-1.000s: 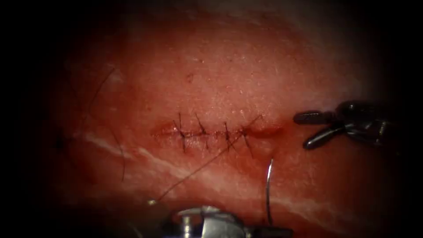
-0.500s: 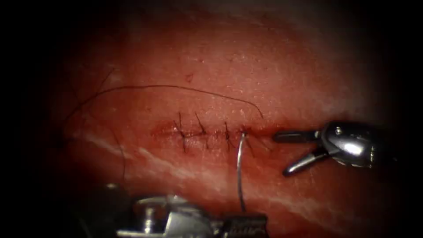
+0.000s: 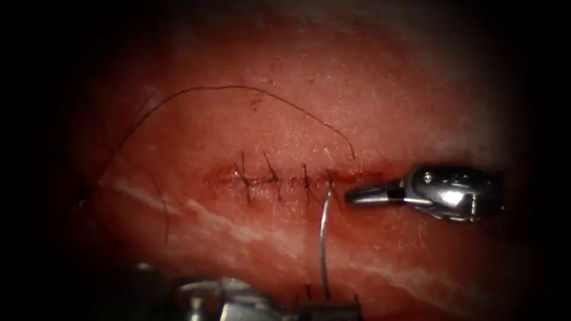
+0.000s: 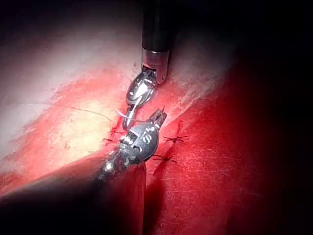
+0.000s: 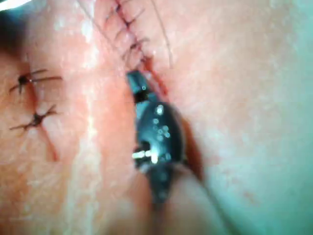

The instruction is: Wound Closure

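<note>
The cut (image 3: 285, 178) runs across the tissue (image 3: 369, 95) and carries several dark stitches (image 3: 273, 177). At the near edge of the endoscope view my left tool (image 3: 326, 309) is shut on the curved needle (image 3: 322, 244) at its tail end. The needle rises from there, and its tip touches the tissue at the cut's near lip, just right of the last stitch. I cannot tell whether the tip has entered. My right tool (image 3: 361, 195) lies shut at the cut's right end, close to the needle tip, holding nothing I can see. The thread (image 3: 238, 88) arcs over the far side.
The thread's left part (image 3: 89, 187) falls toward the dark left edge, where another strand (image 3: 163, 214) hangs. The right wrist view has two separate stitched marks (image 5: 32, 78) (image 5: 34, 120) beside the right tool (image 5: 156, 132). In the left wrist view the two tools meet at the stitches (image 4: 171, 139).
The left tool carried the needle left and up until its tip reached the cut. The thread swung into a high arc. The right tool moved in toward the cut's right end and closed its jaws.
</note>
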Robot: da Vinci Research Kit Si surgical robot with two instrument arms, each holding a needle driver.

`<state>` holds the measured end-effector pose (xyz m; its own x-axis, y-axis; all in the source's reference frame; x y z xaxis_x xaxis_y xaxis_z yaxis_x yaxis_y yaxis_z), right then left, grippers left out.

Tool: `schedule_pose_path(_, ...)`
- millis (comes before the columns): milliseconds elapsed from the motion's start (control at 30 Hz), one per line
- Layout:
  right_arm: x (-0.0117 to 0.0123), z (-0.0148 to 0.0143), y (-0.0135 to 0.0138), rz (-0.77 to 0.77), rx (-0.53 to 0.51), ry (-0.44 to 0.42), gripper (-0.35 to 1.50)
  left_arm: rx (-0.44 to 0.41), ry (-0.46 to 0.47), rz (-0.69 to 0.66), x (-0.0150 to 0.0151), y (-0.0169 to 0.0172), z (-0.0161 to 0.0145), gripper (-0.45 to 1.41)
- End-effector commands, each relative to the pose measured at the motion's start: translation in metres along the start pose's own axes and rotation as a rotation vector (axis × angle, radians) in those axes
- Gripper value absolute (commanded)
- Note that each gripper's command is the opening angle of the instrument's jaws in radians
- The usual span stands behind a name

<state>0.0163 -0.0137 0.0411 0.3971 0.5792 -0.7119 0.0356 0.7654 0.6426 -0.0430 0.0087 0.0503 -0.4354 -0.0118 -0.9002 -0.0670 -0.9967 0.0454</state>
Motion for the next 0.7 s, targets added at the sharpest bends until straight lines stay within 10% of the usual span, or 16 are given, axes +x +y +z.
schedule_pose_path(33,-0.0006,0.0004,-0.0017,0.040,-0.007,0.008,-0.35,-0.004,0.003,-0.002,-0.0004,0.0005,0.0007,-0.45)
schedule_pose_path(700,0.0030,0.0009,-0.0100,0.101,0.041,0.060,-0.35,0.062,-0.035,-0.009,-0.0060,-0.0002,-0.0030,-0.45)
